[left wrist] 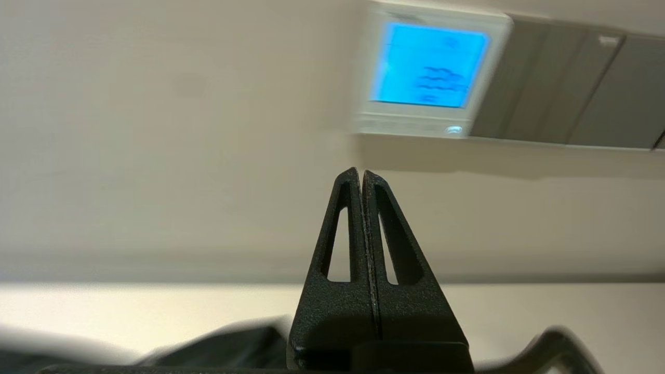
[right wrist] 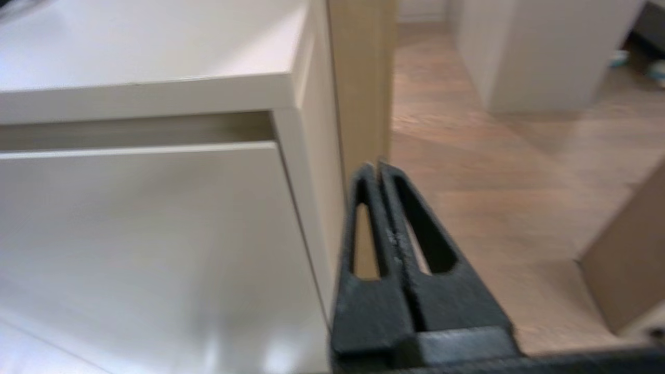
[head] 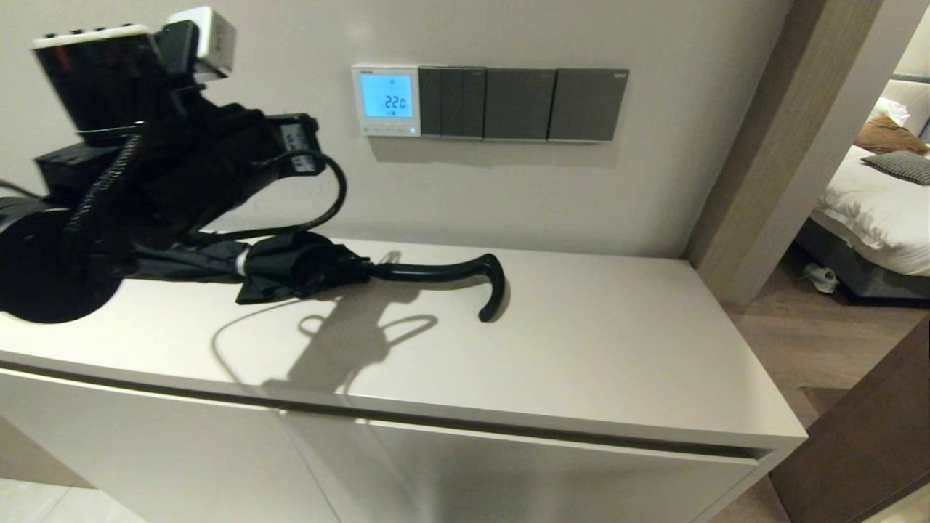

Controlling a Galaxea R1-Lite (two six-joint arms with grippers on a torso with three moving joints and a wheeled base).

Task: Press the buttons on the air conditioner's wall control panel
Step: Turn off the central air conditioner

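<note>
The air conditioner's wall control panel (head: pixel 386 100) is a small white square with a glowing blue screen reading 22.0, on the wall above the cabinet. Its buttons (head: pixel 389 130) are a row of tiny pale keys along the bottom strip. My left arm (head: pixel 182 160) is raised at the left, below and left of the panel. In the left wrist view the left gripper (left wrist: pixel 361 174) is shut and empty, short of the wall, with the panel (left wrist: pixel 431 72) and its buttons (left wrist: pixel 410 126) up and to one side. My right gripper (right wrist: pixel 377 167) is shut and empty, low by the cabinet's right front corner.
Dark grey switch plates (head: pixel 523 104) adjoin the panel on its right. A folded black umbrella (head: pixel 305 265) with a hooked handle (head: pixel 488 287) lies on the white cabinet top (head: pixel 581 349) under the left arm. A doorway with a bed (head: pixel 872 196) is at the right.
</note>
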